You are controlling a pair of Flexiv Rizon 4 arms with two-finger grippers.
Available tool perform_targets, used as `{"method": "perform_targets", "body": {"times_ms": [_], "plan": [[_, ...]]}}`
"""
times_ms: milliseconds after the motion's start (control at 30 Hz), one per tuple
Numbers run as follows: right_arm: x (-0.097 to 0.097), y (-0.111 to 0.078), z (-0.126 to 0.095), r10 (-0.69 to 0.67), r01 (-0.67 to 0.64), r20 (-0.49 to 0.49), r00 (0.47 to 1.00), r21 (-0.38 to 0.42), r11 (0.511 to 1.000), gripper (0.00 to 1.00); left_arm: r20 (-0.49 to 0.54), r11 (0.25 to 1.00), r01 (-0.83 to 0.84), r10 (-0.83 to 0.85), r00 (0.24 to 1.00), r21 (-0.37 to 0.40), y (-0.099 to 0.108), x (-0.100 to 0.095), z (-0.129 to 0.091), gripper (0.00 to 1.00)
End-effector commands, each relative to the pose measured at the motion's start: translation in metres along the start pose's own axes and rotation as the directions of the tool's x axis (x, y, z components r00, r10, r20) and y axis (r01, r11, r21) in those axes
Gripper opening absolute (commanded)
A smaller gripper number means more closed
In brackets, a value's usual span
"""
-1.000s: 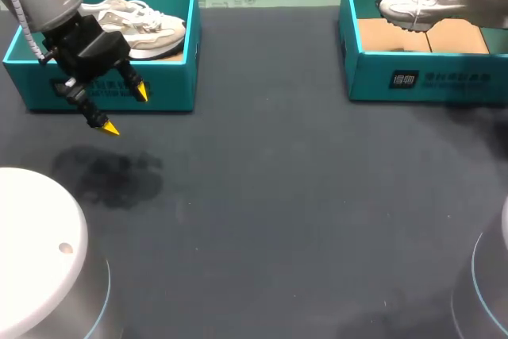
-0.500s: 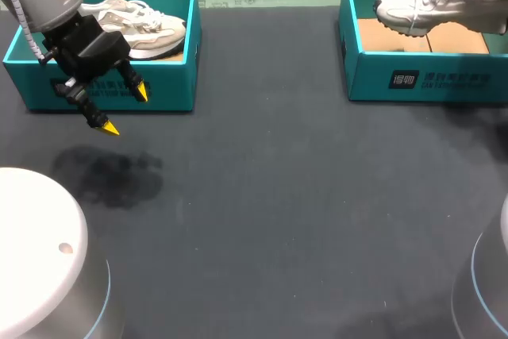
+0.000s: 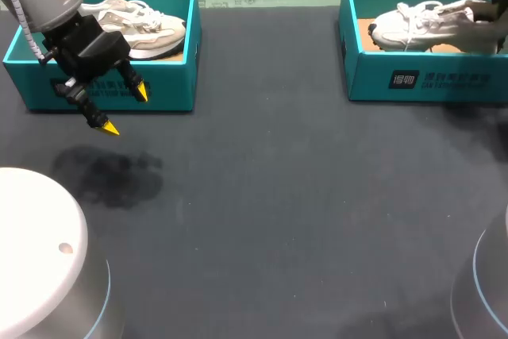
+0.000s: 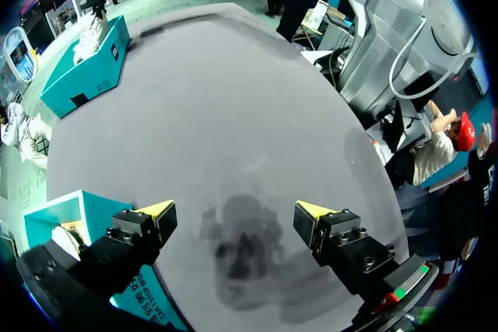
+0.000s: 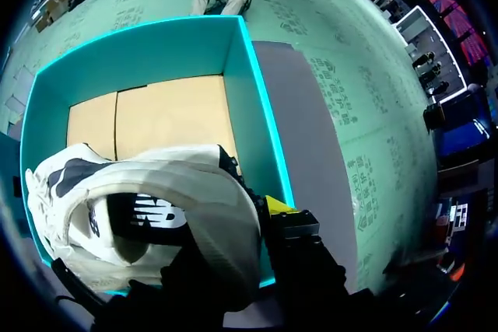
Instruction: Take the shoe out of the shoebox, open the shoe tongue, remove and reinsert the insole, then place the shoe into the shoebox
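One shoe (image 3: 421, 23) has sunk within the last second from above the shoebox (image 3: 429, 78), at the tabletop's far right corner, to between its walls. The right claw (image 5: 261, 215) grips its heel, so release probably comes next. The left claw (image 3: 125, 110) hangs open and unmoved near the far left corner.

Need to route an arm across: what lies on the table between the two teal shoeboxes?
Nothing. The head view shows bare dark table between the left shoebox and the right shoebox; the left gripper hangs before the left one, not between.
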State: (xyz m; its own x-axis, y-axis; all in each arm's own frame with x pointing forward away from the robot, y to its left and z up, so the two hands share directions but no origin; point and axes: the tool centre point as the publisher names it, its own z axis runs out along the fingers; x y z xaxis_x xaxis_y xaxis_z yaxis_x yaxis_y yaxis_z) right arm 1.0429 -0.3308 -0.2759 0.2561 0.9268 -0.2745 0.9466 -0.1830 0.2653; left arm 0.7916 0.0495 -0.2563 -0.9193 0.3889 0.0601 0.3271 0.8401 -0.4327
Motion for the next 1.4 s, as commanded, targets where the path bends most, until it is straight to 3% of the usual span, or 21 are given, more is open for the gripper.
{"method": "perform_targets", "body": {"times_ms": [33, 600, 1400], "plan": [[0.000, -0.001, 0.003, 0.002, -0.002, -0.005, 1.000, 0.003, 1.000, 0.00, 0.001, 1.000, -0.001, 0.001, 1.000, -0.003, 0.000, 0.001, 0.000, 1.00], [0.001, -0.021, 0.003, 0.045, -0.046, 0.014, 0.999, 0.049, 0.998, 0.00, 0.001, 1.000, -0.001, 0.001, 1.000, -0.003, 0.000, 0.001, 0.000, 1.00], [0.016, -0.025, 0.056, 0.034, -0.035, 0.006, 0.999, 0.117, 0.993, 0.00, 0.001, 1.000, -0.001, 0.001, 1.000, -0.003, 0.000, 0.001, 0.000, 1.00]]}}
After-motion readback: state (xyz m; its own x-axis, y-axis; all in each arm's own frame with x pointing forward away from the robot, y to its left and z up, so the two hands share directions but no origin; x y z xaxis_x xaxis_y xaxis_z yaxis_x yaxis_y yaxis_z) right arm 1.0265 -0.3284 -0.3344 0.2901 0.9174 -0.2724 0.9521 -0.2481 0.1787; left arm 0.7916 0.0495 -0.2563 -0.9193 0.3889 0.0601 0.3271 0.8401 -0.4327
